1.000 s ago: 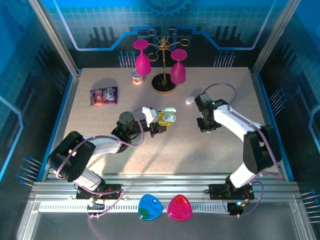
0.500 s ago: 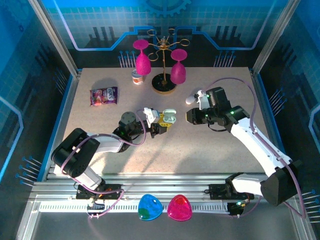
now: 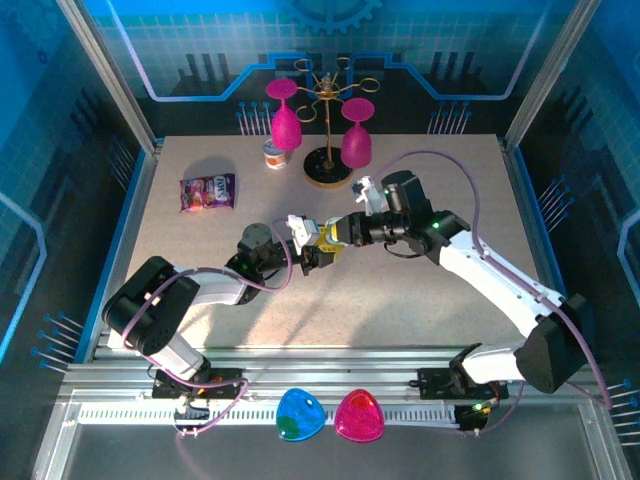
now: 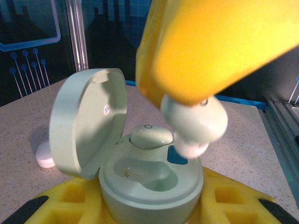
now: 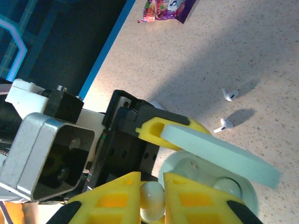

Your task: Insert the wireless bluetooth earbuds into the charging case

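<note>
My left gripper (image 3: 320, 246) (image 4: 152, 201) is shut on the mint charging case (image 4: 154, 186) (image 3: 335, 236), gripping its base between yellow fingers. The case's lid (image 4: 88, 121) (image 5: 219, 151) stands open. One pale earbud (image 4: 150, 136) sits in the far slot and the near slot (image 4: 140, 170) is empty. My right gripper (image 3: 343, 229) (image 5: 152, 198) is shut on another pale earbud (image 4: 194, 122) (image 5: 152, 200), which hangs just above the case's right rim. Two white stemmed earbuds (image 5: 230, 94) (image 5: 225, 124) lie on the table beyond the case.
A stand with pink wine glasses (image 3: 330, 130) and a small cup (image 3: 275, 155) stand at the back. A snack packet (image 3: 208, 191) (image 5: 168, 9) lies at the back left. A small white round thing (image 4: 45, 156) rests on the table behind the lid.
My right arm has swung left from the table's right-middle to just above the open case, with the earbud in its fingers. The left arm has kept the case still.
</note>
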Tool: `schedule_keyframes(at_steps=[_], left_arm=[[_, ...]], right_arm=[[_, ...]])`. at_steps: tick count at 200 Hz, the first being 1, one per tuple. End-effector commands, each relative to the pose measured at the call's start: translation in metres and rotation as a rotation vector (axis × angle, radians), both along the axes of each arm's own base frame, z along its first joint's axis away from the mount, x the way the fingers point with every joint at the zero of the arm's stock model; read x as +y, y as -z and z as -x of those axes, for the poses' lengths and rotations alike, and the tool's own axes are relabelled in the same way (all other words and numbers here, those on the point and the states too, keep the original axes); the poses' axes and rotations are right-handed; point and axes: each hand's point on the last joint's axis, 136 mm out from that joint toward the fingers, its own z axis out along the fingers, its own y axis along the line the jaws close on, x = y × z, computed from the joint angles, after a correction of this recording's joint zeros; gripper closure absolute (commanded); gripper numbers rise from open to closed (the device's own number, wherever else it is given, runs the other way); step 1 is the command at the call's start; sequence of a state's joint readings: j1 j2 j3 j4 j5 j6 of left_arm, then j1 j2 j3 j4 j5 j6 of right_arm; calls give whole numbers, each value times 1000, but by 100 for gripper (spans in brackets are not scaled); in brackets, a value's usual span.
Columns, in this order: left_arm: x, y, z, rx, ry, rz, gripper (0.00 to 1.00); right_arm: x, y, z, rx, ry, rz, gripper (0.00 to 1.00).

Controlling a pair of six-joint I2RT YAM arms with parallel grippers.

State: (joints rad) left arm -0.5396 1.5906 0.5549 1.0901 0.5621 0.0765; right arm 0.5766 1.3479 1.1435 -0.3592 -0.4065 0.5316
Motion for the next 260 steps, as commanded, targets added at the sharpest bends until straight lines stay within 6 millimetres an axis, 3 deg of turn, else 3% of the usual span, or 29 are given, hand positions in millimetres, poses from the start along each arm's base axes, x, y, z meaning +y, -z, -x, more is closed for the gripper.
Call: schedule_keyframes(at_steps=[1, 78, 220, 260], left_arm=[[-2, -21, -2, -44, -1, 45, 72], [1, -25, 0, -49, -8, 51, 72], [2, -32, -3, -54, -24, 57, 71], [1, -34, -4, -58, -22, 61, 72]], right_arm=[[17, -21, -6, -53, -24, -51, 83], [12, -2, -13, -50, 22, 17, 84], [10, 17, -5, -10, 2, 66, 82], [13, 16, -3, -7, -5, 64, 76]])
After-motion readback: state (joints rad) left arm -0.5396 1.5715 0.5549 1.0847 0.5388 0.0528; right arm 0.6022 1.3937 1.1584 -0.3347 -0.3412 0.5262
